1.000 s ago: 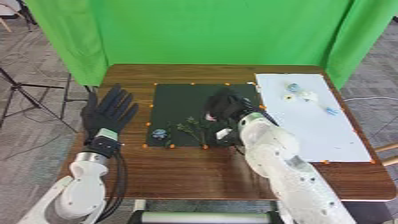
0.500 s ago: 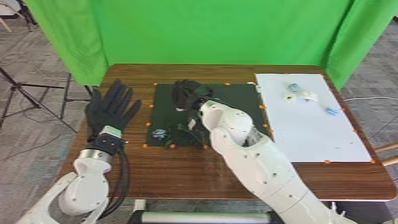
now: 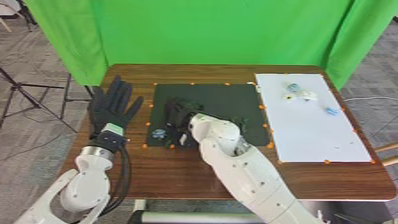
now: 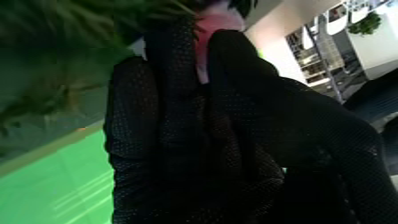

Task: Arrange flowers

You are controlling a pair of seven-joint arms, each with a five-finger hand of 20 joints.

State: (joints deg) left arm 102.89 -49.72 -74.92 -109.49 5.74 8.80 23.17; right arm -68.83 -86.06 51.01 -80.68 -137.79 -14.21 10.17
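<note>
"Status, right robot hand (image 3: pixel 180 111)?"
"Over the dark mat (image 3: pixel 233 100), nine o'clock; I have it pinching a pink flower (image 4: pixel 218 21)."
"Left robot hand (image 3: pixel 110 106)?"
"Open, empty, tabletop (image 3: pixel 178 177) ten o'clock. Blue flower (image 3: pixel 159 133): mat's eight o'clock."

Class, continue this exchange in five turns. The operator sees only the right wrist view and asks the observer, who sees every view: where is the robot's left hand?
Observer: The left hand is open at the table's left side.
Operator: Any flower near the right hand?
Observer: A blue flower, near the dark mat's near left corner.
Operator: What lies on the table's right side?
Observer: A white sheet with pale flowers on it.
</note>
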